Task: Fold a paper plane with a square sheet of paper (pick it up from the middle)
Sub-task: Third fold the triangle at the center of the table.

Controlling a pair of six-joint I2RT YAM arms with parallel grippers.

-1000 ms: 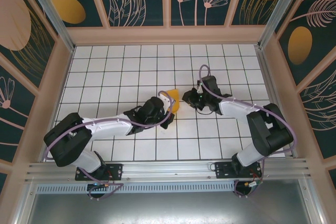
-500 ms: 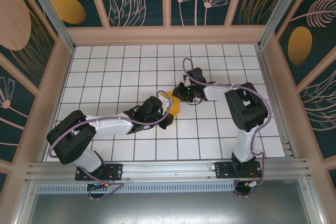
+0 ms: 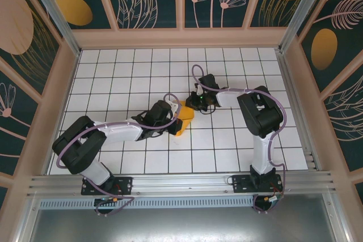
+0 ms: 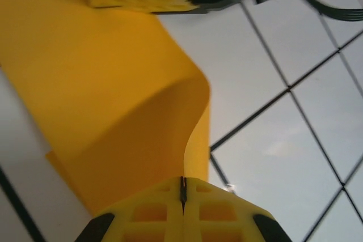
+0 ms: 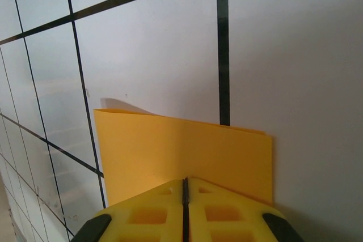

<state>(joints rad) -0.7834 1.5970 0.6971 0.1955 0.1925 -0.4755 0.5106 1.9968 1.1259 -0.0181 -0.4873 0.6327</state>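
Observation:
The square sheet of paper (image 3: pixel 185 119) is an orange-yellow folded shape held just above the white grid table (image 3: pixel 130 72), near the middle. My left gripper (image 3: pixel 175 113) reaches it from the left and is shut on its edge. In the left wrist view the paper (image 4: pixel 113 100) bulges in a curve away from the shut left gripper (image 4: pixel 182 188). My right gripper (image 3: pixel 195 104) comes from the upper right and is shut on the other end. In the right wrist view the doubled paper (image 5: pixel 181 151) stands up from the shut right gripper (image 5: pixel 185 185).
Wooden rails and dark panels with orange ovals (image 3: pixel 79 9) wall the table on three sides. The right arm's black elbow (image 3: pixel 258 111) bends over the right-centre tiles. The left arm (image 3: pixel 113 131) lies low across the near-left tiles.
The right arm has folded inward and its gripper has moved left onto the paper. The left gripper has shifted slightly down and left, and the paper now hangs lower between the two grippers.

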